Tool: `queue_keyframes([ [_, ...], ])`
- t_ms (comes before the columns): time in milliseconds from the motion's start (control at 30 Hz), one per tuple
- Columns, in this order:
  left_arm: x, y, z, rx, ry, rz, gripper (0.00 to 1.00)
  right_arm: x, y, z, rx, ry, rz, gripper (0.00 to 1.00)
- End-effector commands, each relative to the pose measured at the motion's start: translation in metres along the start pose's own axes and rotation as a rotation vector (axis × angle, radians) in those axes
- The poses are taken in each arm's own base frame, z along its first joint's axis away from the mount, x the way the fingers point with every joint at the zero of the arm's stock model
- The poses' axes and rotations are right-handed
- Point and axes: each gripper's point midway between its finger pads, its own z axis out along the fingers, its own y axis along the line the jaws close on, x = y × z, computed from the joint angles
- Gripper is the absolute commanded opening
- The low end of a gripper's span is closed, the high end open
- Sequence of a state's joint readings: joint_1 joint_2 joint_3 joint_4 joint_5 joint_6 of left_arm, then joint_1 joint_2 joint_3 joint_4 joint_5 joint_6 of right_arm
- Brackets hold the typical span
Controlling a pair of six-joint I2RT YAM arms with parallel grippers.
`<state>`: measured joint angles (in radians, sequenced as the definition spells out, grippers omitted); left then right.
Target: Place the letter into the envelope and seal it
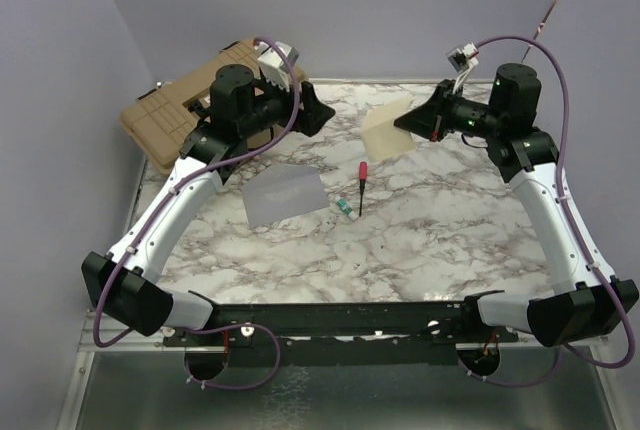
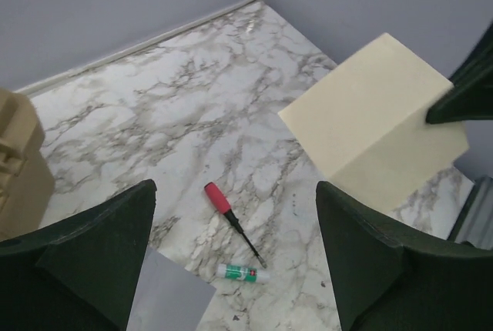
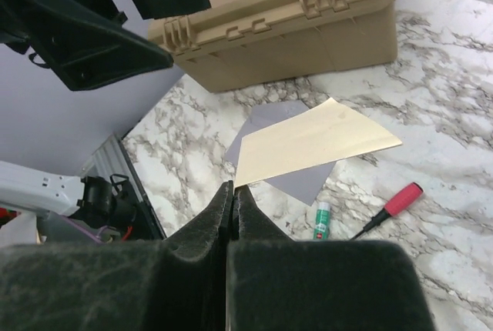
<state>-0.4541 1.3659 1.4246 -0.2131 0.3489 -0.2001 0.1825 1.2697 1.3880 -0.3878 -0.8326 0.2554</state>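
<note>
Right gripper (image 3: 233,188) is pinching the letter (image 3: 316,146) by one corner, jaws closed on it.
Letter is hanging ahead of the jaws, off the marble table (image 3: 462,77); envelope (image 3: 302,183) is lying flat below it, ahead of the tool. Left gripper (image 1: 322,110) is hovering opposite, jaws standing wide, holding nothing.

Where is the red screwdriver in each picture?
Top view: the red screwdriver lies near the middle, just right of the grey envelope.
Left wrist view: it is low in the middle.
Right wrist view: it is at the lower right.
Shared landmark: the little green and white tube lying by its tip shows in all three views.
</note>
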Motion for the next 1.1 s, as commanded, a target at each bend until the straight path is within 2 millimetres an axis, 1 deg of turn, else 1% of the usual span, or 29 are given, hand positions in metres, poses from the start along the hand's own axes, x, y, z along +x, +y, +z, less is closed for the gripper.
queue_keyframes([
  [0,-0.018,-0.066,-0.016,0.312,-0.066,0.053,0.85,-0.005,0.019,0.005,-0.128,-0.008,0.022,0.00],
  [67,-0.013,-0.089,-0.017,0.410,-0.067,0.081,0.85,-0.005,0.030,0.005,-0.203,0.005,0.031,0.00],
  [200,0.000,-0.122,-0.017,0.529,-0.060,0.174,0.88,-0.006,0.050,-0.001,-0.315,0.013,0.015,0.00],
  [300,0.009,-0.134,-0.015,0.588,-0.042,0.198,0.89,-0.007,0.066,-0.008,-0.398,0.019,-0.022,0.00],
  [367,0.014,-0.136,-0.013,0.609,-0.028,0.198,0.89,-0.006,0.074,-0.011,-0.434,0.027,-0.039,0.00],
  [433,0.021,-0.137,-0.012,0.635,-0.013,0.202,0.86,-0.002,0.081,-0.012,-0.476,0.045,-0.052,0.00],
  [567,0.029,-0.139,-0.007,0.674,0.011,0.199,0.58,0.007,0.085,-0.011,-0.501,0.071,-0.058,0.00],
  [633,0.029,-0.140,-0.007,0.688,0.014,0.198,0.46,0.009,0.083,-0.009,-0.486,0.075,-0.057,0.00],
  [667,0.029,-0.141,-0.007,0.696,0.017,0.198,0.42,0.009,0.081,-0.009,-0.479,0.075,-0.054,0.00],
  [767,0.035,-0.144,-0.008,0.727,0.035,0.188,0.35,0.007,0.080,-0.008,-0.469,0.073,-0.052,0.00],
  [867,0.041,-0.146,-0.009,0.753,0.054,0.173,0.25,0.005,0.080,-0.007,-0.466,0.070,-0.050,0.00],
  [900,0.042,-0.146,-0.009,0.758,0.059,0.169,0.21,0.005,0.080,-0.007,-0.466,0.071,-0.048,0.00],
  [1000,0.042,-0.145,-0.009,0.753,0.059,0.167,0.04,0.005,0.079,-0.006,-0.467,0.078,-0.035,0.00],
  [1033,0.042,-0.145,-0.009,0.750,0.057,0.167,0.00,0.005,0.079,-0.006,-0.463,0.079,-0.033,0.00],
  [1067,0.041,-0.145,-0.009,0.749,0.057,0.166,0.00,0.004,0.079,-0.006,-0.460,0.081,-0.029,0.00],
])
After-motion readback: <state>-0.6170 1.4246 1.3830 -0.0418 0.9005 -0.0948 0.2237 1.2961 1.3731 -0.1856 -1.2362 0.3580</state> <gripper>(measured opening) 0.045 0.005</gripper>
